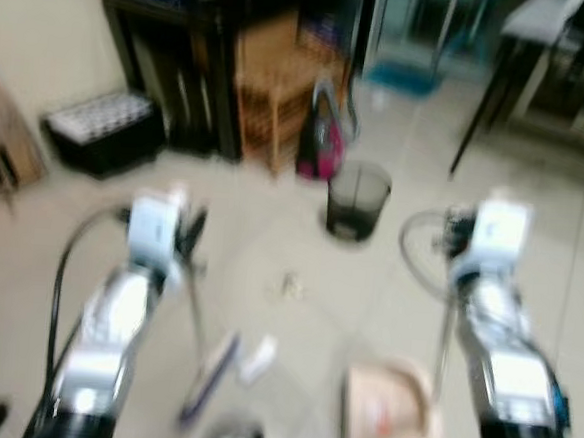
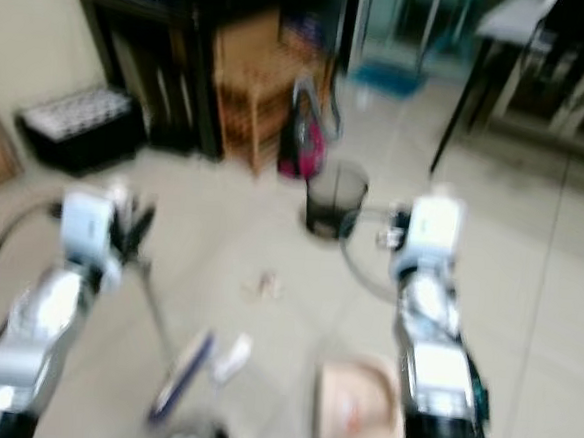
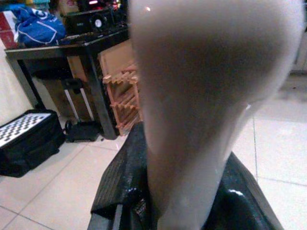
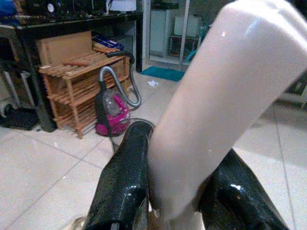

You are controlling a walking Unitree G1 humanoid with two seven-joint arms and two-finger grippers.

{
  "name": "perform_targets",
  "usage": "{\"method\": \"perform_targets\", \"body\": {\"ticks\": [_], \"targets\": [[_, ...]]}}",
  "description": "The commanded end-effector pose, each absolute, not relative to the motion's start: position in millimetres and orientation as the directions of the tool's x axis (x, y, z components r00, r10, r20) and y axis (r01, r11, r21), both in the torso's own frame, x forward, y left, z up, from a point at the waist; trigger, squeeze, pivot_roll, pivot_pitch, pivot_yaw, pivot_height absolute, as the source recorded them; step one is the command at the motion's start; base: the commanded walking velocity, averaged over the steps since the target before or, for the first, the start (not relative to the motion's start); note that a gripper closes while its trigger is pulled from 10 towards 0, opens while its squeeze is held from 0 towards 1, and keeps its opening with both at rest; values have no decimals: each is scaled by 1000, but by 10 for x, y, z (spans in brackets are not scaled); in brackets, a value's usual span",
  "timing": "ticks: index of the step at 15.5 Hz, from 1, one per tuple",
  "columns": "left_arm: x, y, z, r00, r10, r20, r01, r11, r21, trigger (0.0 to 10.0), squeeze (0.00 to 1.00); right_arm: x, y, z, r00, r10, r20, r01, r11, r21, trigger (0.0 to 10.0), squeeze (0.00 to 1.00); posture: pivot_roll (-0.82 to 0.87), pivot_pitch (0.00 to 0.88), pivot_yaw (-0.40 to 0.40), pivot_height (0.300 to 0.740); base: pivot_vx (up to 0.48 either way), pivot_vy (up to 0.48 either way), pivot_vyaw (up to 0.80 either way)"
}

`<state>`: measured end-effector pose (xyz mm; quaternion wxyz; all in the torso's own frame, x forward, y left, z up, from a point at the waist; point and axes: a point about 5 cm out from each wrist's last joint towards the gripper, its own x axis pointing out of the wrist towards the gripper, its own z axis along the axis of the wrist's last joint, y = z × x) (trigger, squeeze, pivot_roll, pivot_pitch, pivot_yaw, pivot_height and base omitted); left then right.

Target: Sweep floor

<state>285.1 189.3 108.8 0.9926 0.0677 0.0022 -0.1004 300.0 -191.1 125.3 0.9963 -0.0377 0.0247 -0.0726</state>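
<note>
- The debris [image 1: 288,285], a small pale scrap, lies on the tiled floor [image 1: 388,286] between the two arms, short of the dark wastebasket [image 1: 357,200].
- The broom [image 1: 211,372] hangs from the left gripper [image 1: 183,233], its thin handle slanting down to a dark blue head near the picture's lower edge; the left wrist view shows the black fingers [image 3: 120,187] clamped on the pale handle.
- The dustpan [image 1: 391,406], pale and beige, sits low beside the right arm; the right gripper [image 4: 182,191] is closed on its upright handle.
- To sweep well, I judge the broom head should land beyond the scrap and draw it back toward the dustpan, whose lip must rest flat on the tiles.
- The eye views are blurred, so finer debris cannot be told.
- Beyond stand a wooden rack [image 4: 76,81], a pink vacuum cleaner [image 4: 111,111] and a black case [image 1: 103,131].
</note>
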Motion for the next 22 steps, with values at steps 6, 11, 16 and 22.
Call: {"method": "perform_targets", "body": {"ticks": [6,11,16,22], "targets": [[2888,1879,1206,979,-201,12,197,967,161,10000,0,3007,-1924,1351,989,-150,-14,149,986,-74,10000,0,1,35,49,740,0,0,0],[2879,1888,1221,982,-187,20,181,968,174,10000,0,2996,-1926,1294,988,-144,-54,138,984,-115,10000,0,-2,43,47,740,0,0,0],[2892,1880,1223,983,-182,38,170,962,212,10000,0,2972,-2015,1281,978,-209,6,208,970,-125,10000,0,-3,58,51,740,0,0,0],[2977,1754,1211,958,-245,152,212,955,207,10000,0,3017,-2031,1115,960,-261,100,273,952,-136,10000,0,1,111,52,740,0,0,0]]}}
